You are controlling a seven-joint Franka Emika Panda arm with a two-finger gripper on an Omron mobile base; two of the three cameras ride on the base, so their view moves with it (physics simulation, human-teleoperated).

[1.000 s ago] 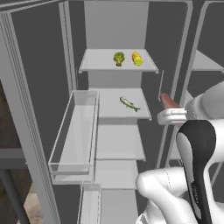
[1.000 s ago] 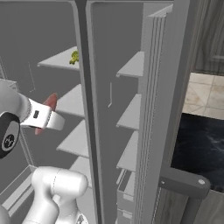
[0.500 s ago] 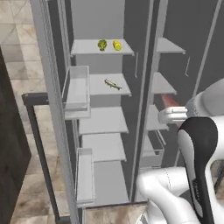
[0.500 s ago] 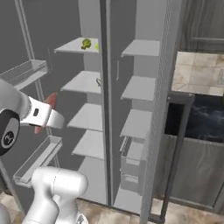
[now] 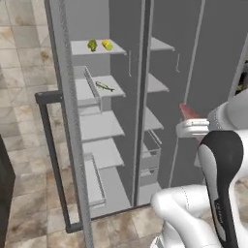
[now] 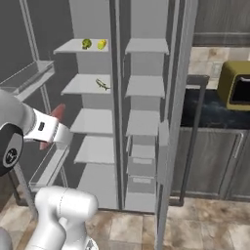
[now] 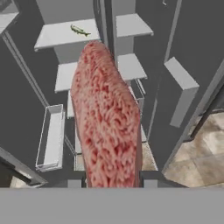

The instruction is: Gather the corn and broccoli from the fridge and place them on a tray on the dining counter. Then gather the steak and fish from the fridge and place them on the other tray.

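Fingers (image 7: 111,183) clamped on the steak (image 7: 107,122), before the open grey fridge (image 5: 164,72), pale shelves, tan tiled floor (image 5: 29,145).

steak (image 7: 107,118): raw meat, rough marbled pink-red grain, centre of hand view | fridge (image 5: 164,72): matt grey walls, smooth pale shelves | door bin (image 7: 50,138): clear plastic, lower left | floor (image 6: 210,222): glossy beige stone tile | worktop (image 6: 212,110): black glossy marble look

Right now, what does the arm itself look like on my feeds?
A glossy white, rounded-segment arm with a large black joint cover and a white wrist collar bearing small dark markings. The tool ends in two small dark tips. No cables visible.
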